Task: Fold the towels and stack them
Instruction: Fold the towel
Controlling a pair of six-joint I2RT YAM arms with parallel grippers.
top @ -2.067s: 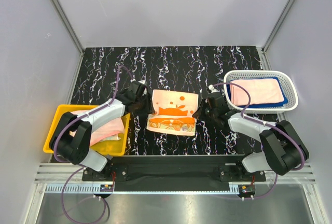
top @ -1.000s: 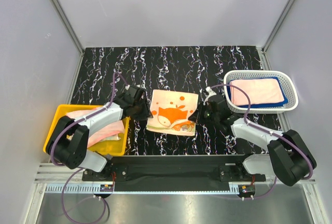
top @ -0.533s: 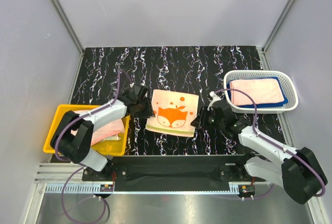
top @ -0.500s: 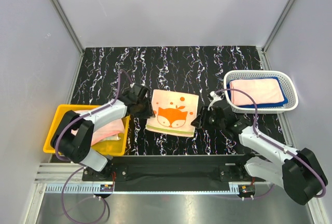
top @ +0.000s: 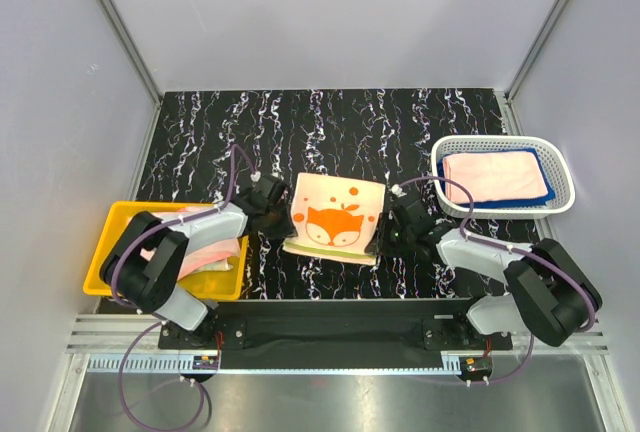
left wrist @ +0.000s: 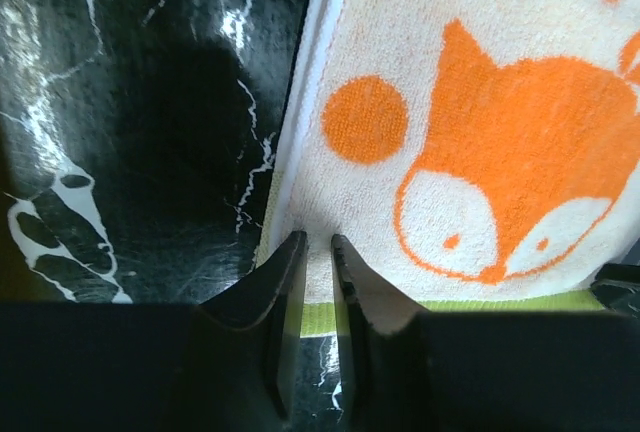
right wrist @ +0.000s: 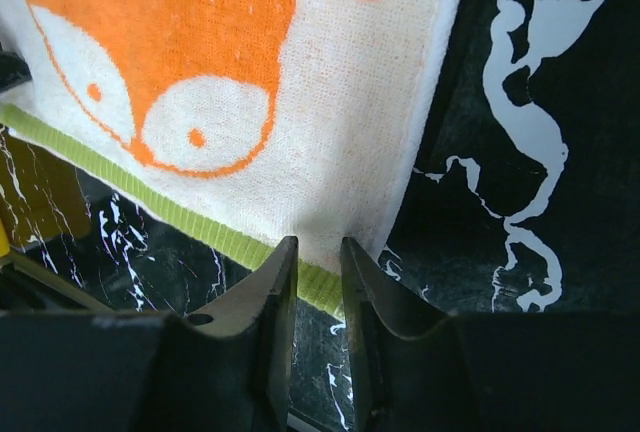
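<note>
A beige towel with an orange fox and a green hem (top: 335, 220) lies folded flat at the table's middle. My left gripper (top: 283, 224) sits at its near-left corner; in the left wrist view the gripper (left wrist: 318, 240) has its jaws part open at the puckered towel (left wrist: 470, 102) edge. My right gripper (top: 380, 230) is at the near-right corner, and in the right wrist view the gripper (right wrist: 318, 242) is likewise part open at the towel (right wrist: 250, 52) just above the hem. A pale pink towel (top: 490, 174) rests on a blue one (top: 545, 192) at the right. Salmon-pink towels (top: 205, 252) lie crumpled at the left.
The yellow bin (top: 110, 222) with the crumpled towels stands at the near left. The white mesh basket (top: 560, 207) with the stacked pair stands at the right. Black marbled tabletop (top: 330, 132) stretches behind the fox towel; grey walls enclose it.
The fox towel's near half has been laid over and now lies flat. Both grippers let go, shifted to its near corners, and the left jaws have narrowed while the right have opened a little.
</note>
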